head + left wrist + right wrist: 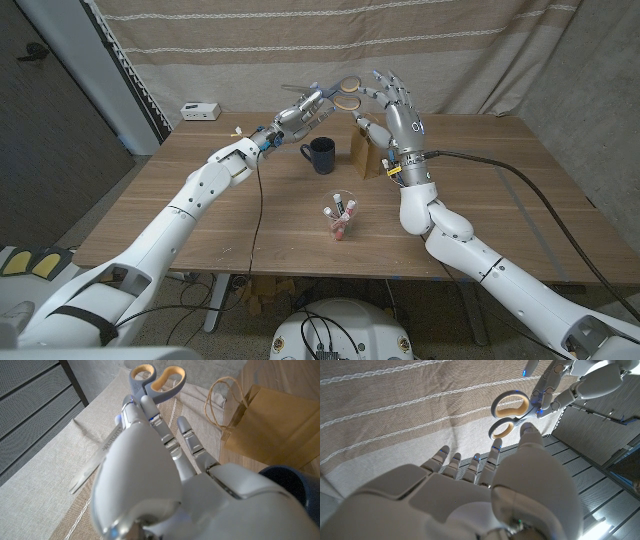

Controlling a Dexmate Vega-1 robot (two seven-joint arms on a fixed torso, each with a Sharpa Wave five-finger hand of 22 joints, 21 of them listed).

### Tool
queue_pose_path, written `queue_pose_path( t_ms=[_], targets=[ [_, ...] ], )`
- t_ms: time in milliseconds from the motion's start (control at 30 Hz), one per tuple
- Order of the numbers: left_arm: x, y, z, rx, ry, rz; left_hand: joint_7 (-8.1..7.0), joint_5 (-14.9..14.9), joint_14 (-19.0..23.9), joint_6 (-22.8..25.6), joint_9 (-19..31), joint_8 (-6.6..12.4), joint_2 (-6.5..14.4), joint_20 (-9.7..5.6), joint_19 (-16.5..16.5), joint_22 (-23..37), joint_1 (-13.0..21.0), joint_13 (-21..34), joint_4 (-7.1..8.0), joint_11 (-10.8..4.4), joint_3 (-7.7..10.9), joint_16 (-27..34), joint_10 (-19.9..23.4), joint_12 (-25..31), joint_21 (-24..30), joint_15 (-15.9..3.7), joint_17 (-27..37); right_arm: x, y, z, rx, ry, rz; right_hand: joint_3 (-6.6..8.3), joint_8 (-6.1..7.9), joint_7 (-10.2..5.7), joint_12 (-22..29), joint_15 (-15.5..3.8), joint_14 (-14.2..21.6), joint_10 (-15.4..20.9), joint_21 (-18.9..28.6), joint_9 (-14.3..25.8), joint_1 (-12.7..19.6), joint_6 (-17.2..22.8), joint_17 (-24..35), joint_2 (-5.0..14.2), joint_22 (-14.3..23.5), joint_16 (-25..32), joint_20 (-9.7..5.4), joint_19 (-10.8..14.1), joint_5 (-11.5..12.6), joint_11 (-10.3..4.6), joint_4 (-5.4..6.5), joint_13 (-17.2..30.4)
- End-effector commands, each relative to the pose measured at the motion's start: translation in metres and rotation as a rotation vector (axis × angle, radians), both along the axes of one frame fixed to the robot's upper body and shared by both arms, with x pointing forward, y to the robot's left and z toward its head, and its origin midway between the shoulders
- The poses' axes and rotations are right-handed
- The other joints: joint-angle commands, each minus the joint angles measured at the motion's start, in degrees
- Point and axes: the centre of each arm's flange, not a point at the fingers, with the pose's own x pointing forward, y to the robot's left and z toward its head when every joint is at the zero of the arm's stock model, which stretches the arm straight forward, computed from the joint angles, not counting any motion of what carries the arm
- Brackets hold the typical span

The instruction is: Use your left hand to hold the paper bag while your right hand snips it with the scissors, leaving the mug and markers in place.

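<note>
Head view shows both arms raised over the far half of the bench (pixel 200 215), the two hands meeting in the air above the mug (pixel 321 155). The left hand (pixel 298 117) holds the scissors (pixel 335 92) — its fingers are wrapped round the blades near the pivot, with the tan-lined handle loops pointing toward the right hand (pixel 398 108). The right hand is spread, fingers apart and holding nothing, its fingertips just beside the loops; in the right wrist view a fingertip sits at the edge of the lower loop, though I cannot tell whether it touches.

The paper bag (pixel 366 153) stands upright on the bench just beside the mug, under the right forearm, with neither hand on it. The cup of markers (pixel 339 215) stands nearer the robot, well apart from both.

As I judge it, the task is at an early stage — this looks like a hand-over of the scissors from left to right. Still to come: the right hand must take the loops, the left must let go and grip the bag, and the snip itself has not begun. Mug and markers look undisturbed.
</note>
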Motion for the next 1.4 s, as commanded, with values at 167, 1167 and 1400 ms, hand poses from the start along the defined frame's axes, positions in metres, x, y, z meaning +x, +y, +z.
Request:
queue_pose_path(
  t_ms=[167,1167,1400],
  targets=[
    [-0.001,-0.001,-0.001,-0.005,0.003,0.002,0.04,0.17,0.21,0.0,0.15,0.18,1.75,-5.96,-0.03,0.05,-1.04,0.3,0.26,-1.53,-0.23,0.31,5.43,0.47,0.56,0.02,0.08,0.0,0.01,0.004,-0.033,-0.018,-0.04,-0.29,-0.03,-0.43,0.34,-6.28,-0.36,0.32,0.14,0.24,0.81,-0.32,0.08,0.0,0.11,0.05,0.0,0.02,0.43,0.18,0.07,0.32],
    [0.0,-0.001,-0.002,-0.004,-0.001,-0.004,0.08,0.25,0.37,0.02,0.18,0.21,1.76,-5.99,-0.07,-0.09,-1.02,0.31,0.3,-1.51,-0.25,0.35,5.52,0.59,0.87,0.02,0.1,-0.001,0.016,0.015,-0.077,-0.043,-0.099,-0.71,0.03,-0.69,0.14,-5.98,-1.56,-0.29,-0.02,0.39,0.72,0.42,0.15,0.04,0.08,-0.07,-0.3,-0.74,0.86,0.24,0.65,0.33],
    [0.001,-0.001,-0.002,-0.007,-0.001,-0.007,0.05,0.24,0.39,-0.09,0.19,0.17,1.75,-6.02,-0.12,-0.1,-1.02,0.29,0.28,-1.52,-0.24,0.35,5.53,0.6,0.99,0.01,0.1,0.001,0.018,0.016,-0.086,-0.032,-0.105,-0.75,0.07,-0.76,0.18,-5.95,-1.88,-0.23,-0.08,0.41,0.87,0.69,0.14,0.04,0.08,-0.1,-0.5,-1.01,0.98,0.15,0.66,0.33]
  ],
)
